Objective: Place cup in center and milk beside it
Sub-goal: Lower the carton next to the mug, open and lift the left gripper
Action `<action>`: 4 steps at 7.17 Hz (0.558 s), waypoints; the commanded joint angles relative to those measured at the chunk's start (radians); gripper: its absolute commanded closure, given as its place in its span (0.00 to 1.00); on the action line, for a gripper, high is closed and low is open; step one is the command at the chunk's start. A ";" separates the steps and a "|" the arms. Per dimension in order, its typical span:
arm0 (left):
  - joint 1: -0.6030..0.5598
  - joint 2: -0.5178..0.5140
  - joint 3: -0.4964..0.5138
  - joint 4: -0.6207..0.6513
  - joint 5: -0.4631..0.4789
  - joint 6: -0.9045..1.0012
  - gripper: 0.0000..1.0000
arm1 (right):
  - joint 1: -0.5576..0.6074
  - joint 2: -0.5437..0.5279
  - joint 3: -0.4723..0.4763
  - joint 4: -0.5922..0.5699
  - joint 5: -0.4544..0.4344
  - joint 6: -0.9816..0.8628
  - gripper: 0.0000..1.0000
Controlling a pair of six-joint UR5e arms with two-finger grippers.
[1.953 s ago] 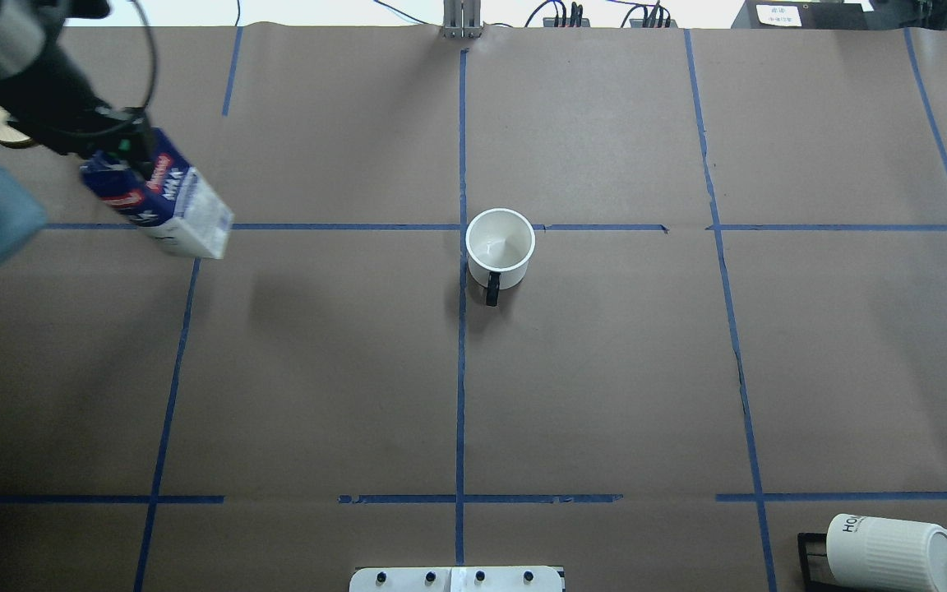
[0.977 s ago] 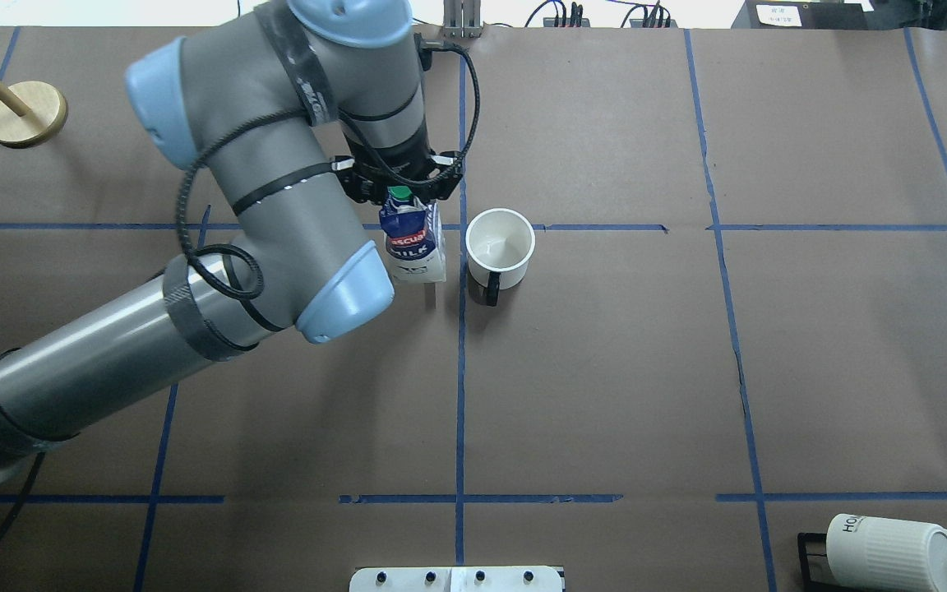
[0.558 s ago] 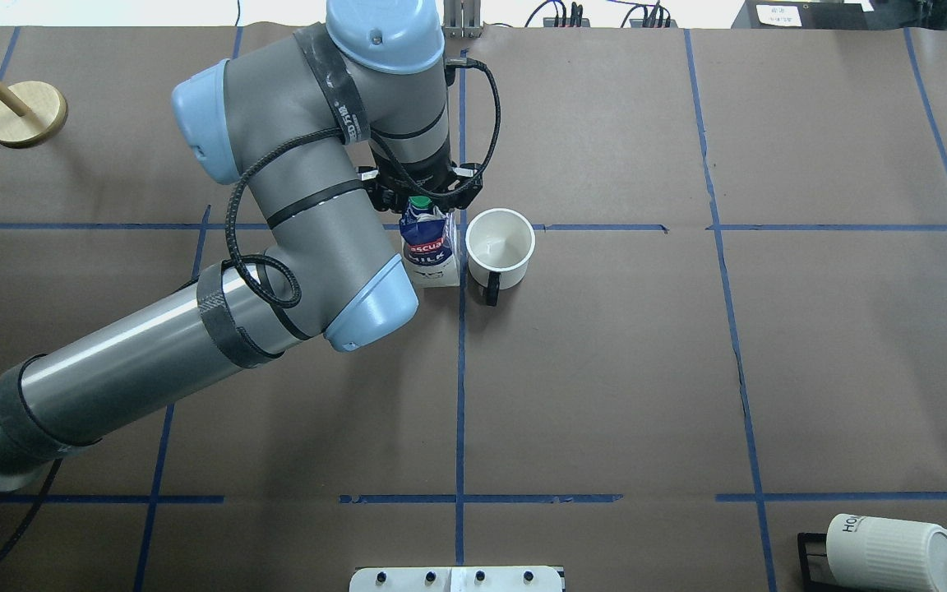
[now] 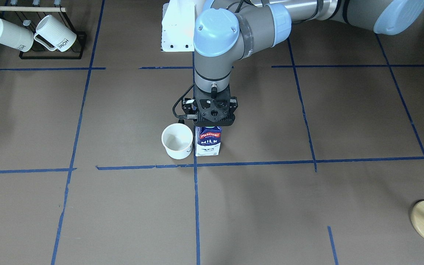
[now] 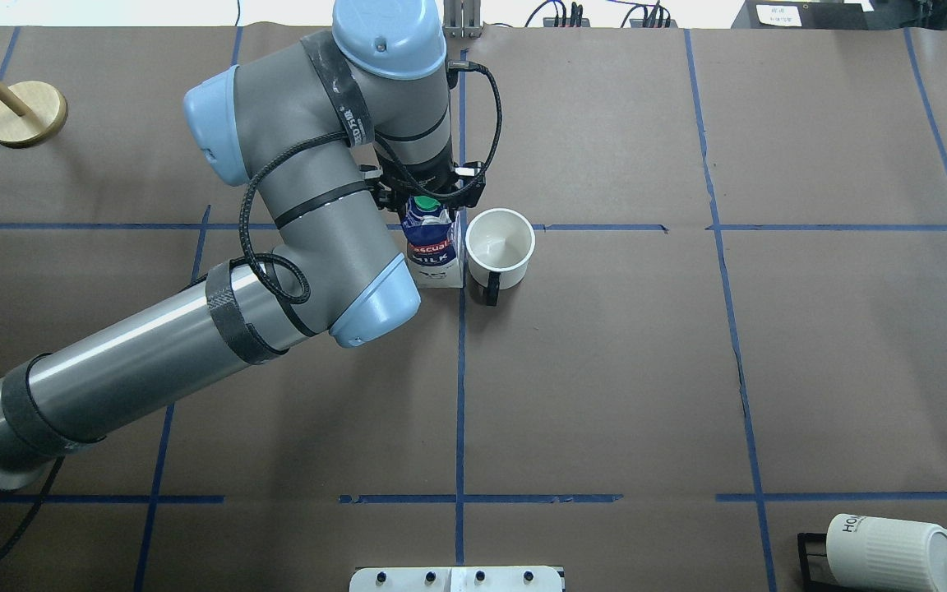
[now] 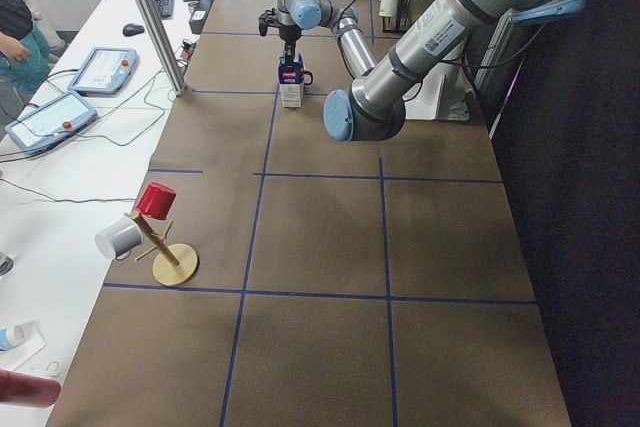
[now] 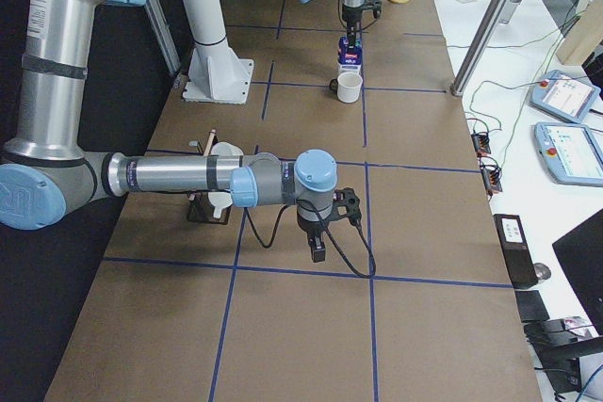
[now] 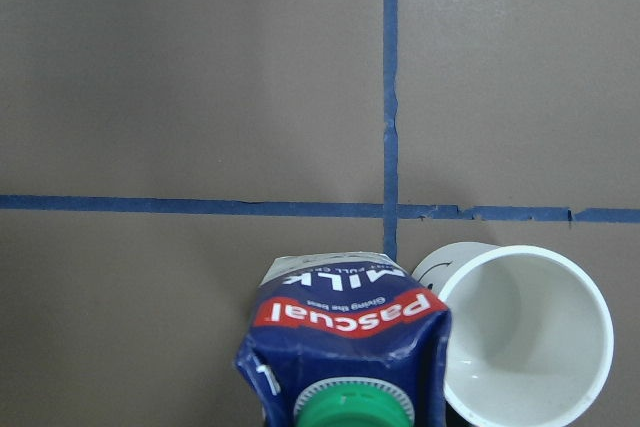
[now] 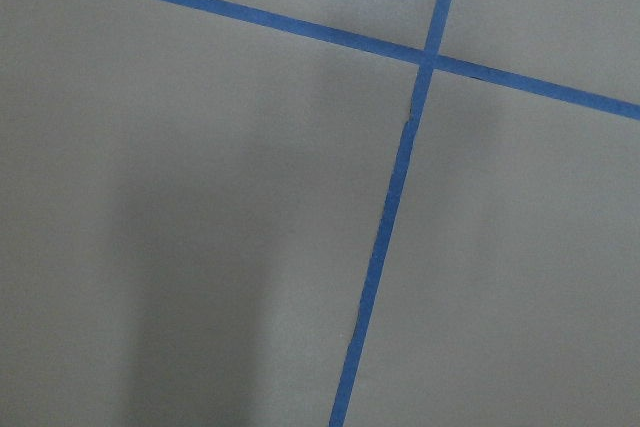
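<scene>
The white cup [image 5: 500, 247] stands upright just right of the center tape crossing [image 8: 390, 209], its black handle toward the robot. It also shows in the front view [image 4: 177, 141] and the left wrist view [image 8: 520, 337]. The milk carton [image 5: 432, 255] stands upright right beside it, on its left in the overhead view; it also shows in the front view [image 4: 208, 141]. My left gripper [image 5: 428, 197] comes straight down and is opening on the carton's top by the green cap [image 8: 350, 409]. My right gripper [image 7: 316, 251] hangs low over bare table far from both; it is wide open.
A black rack with two ribbed "HOME" mugs [image 4: 31, 35] stands at the robot's near right corner. A wooden peg stand [image 5: 25, 111] sits at the far left. The white base plate [image 5: 457, 580] lies at the near edge.
My left arm has carried the milk carton from the far left of the table to the cup's side and lowered it upright. The cup has not moved.
</scene>
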 commanded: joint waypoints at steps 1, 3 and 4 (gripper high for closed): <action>-0.022 -0.013 -0.031 0.017 0.000 0.018 0.00 | 0.000 0.000 0.000 0.001 0.001 0.000 0.00; -0.101 -0.001 -0.118 0.161 -0.078 0.150 0.00 | 0.000 0.000 0.000 0.000 0.000 -0.002 0.00; -0.167 0.093 -0.214 0.222 -0.134 0.263 0.00 | 0.000 0.000 -0.009 0.000 0.003 -0.002 0.00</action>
